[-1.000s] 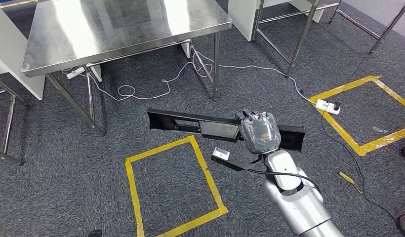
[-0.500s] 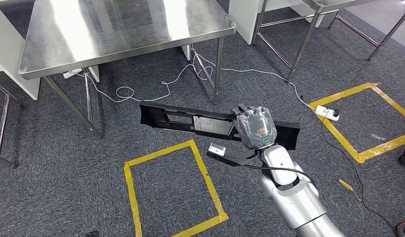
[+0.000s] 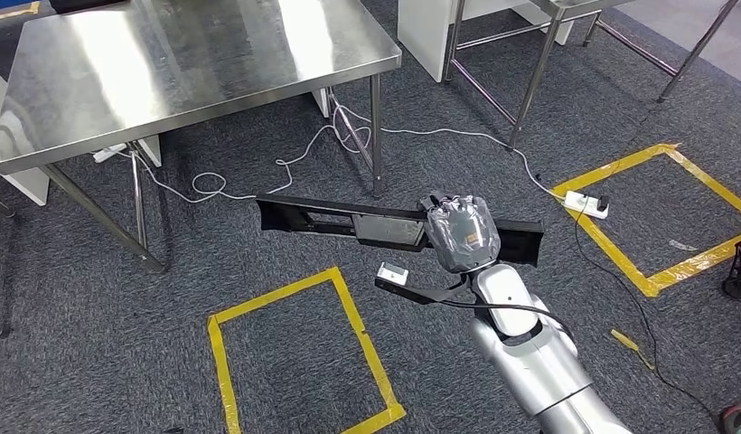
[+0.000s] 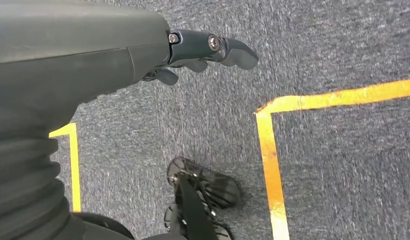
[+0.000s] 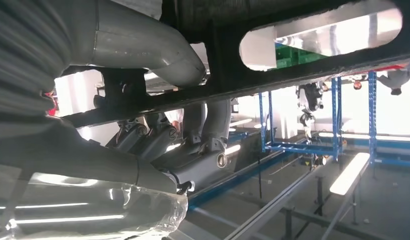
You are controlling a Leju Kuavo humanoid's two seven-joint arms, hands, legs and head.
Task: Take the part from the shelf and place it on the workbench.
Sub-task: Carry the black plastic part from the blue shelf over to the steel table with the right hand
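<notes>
A long black plastic part (image 3: 349,220) with cut-out windows hangs level above the carpet, and my right hand (image 3: 462,232), wrapped in clear film, grips it right of its middle. In the right wrist view my thumb (image 5: 143,45) lies over the part (image 5: 313,60) and my dark fingers (image 5: 193,150) curl under it. The steel workbench (image 3: 168,63) stands ahead and to the left, its top bare and shiny. My left hand (image 4: 193,50) hangs over the carpet with its fingers loosely extended and nothing in it.
Yellow tape squares mark the carpet in front of me (image 3: 295,353) and at the right (image 3: 656,217). A white cable (image 3: 295,163) runs under the workbench to a power strip (image 3: 587,204). Metal legs of another frame (image 3: 529,81) stand at the back right.
The whole picture has shifted left, so the camera has moved. The part stays gripped in my right hand in the same pose.
</notes>
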